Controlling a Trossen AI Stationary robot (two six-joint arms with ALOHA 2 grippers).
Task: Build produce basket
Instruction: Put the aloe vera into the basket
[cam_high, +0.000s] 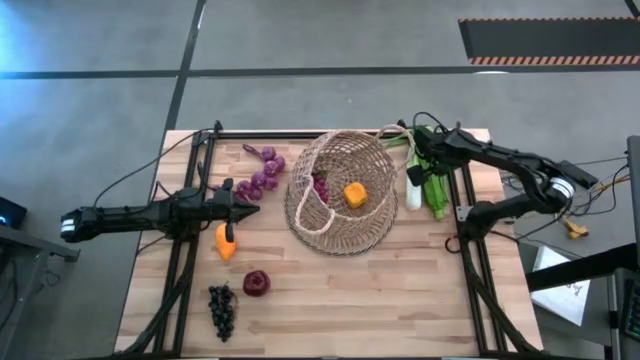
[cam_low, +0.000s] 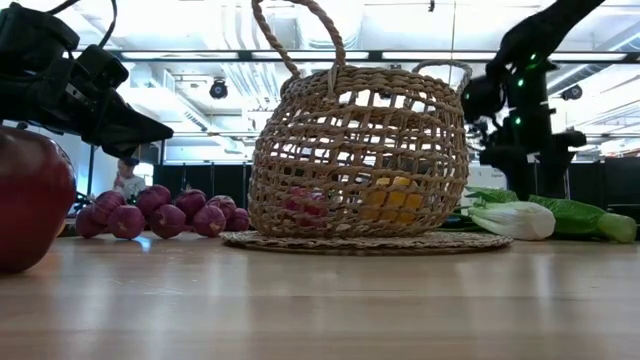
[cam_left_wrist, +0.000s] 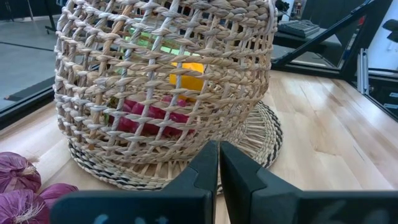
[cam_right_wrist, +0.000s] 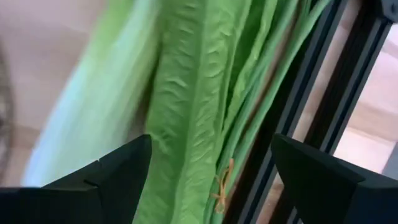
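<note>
The tan wicker basket stands upright on a round woven mat at the table's middle. It holds an orange-yellow piece and a purple-red piece. My left gripper is shut and empty, level, just left of the basket. A purple bunch, an orange fruit, a dark red apple and dark grapes lie on the table at the left. My right gripper is open above the long leafy greens, which lie right of the basket and show between its fingers.
Black frame rails run along the table's left and right sides; one lies right beside the greens. The basket's loop handle stands up. Bare wood lies at the near side of the table.
</note>
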